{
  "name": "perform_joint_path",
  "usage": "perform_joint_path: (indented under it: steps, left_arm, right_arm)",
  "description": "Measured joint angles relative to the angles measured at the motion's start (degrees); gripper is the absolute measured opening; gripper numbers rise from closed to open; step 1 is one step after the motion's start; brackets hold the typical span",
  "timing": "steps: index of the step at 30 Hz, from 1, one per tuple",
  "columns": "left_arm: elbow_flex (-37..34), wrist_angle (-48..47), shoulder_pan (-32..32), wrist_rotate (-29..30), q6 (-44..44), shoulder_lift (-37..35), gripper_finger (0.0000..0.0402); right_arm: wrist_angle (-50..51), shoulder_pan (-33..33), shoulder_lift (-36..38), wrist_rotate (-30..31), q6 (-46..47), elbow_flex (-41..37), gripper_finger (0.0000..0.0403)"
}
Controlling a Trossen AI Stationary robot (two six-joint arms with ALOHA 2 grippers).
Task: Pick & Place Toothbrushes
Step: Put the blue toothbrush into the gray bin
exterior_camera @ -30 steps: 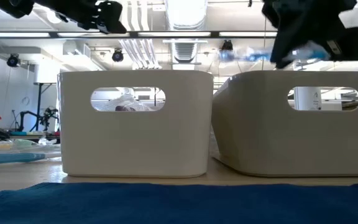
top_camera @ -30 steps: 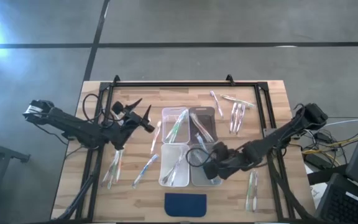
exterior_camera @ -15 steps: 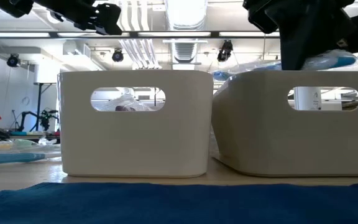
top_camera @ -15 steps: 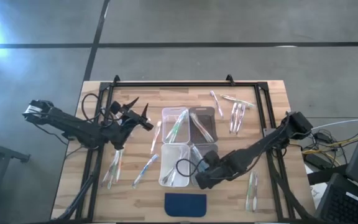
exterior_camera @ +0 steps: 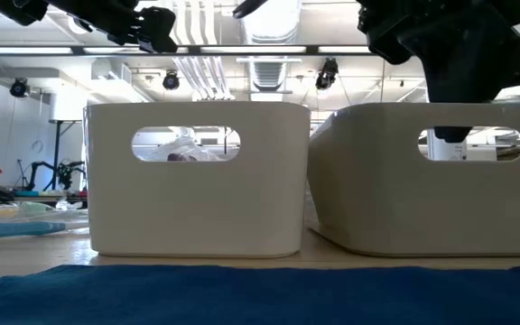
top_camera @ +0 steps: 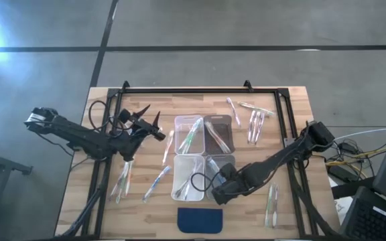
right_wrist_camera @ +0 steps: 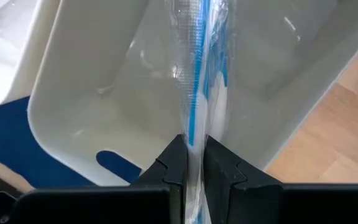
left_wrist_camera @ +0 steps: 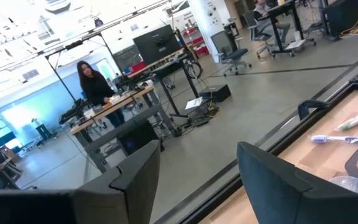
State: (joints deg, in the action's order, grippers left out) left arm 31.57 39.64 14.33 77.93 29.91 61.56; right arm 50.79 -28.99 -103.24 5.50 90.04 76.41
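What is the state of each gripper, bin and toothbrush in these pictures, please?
Right gripper: shut on a blue toothbrush, lowered into the near right bin.
Left gripper: open, empty, hovering above the table's left side.
Near left bin: upright, some toothbrushes inside.
Two far bins: upright, toothbrushes inside.
Loose toothbrushes: lying flat on the table.
Blue pad: flat, nothing on it.

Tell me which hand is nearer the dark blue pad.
Right. The right hand sits in the bin just behind the dark blue pad; the left hand hovers far off toward the table's left.
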Motion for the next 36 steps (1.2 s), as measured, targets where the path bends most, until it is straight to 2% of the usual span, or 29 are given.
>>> perform_joint_path:
  steps: [24, 36]
  left_arm:
    - [0.0, 0.07, 0.0, -0.07, -0.37, 0.02, 0.0218]
    - [0.0, 0.04, 0.0, -0.22, -0.37, 0.04, 0.0218]
  right_arm:
    - [-0.61, 2.82, -0.04, -1.66, -4.74, -2.07, 0.0023]
    - [-2.91, 3.85, -3.74, -4.56, -7.91, -2.35, 0.0023]
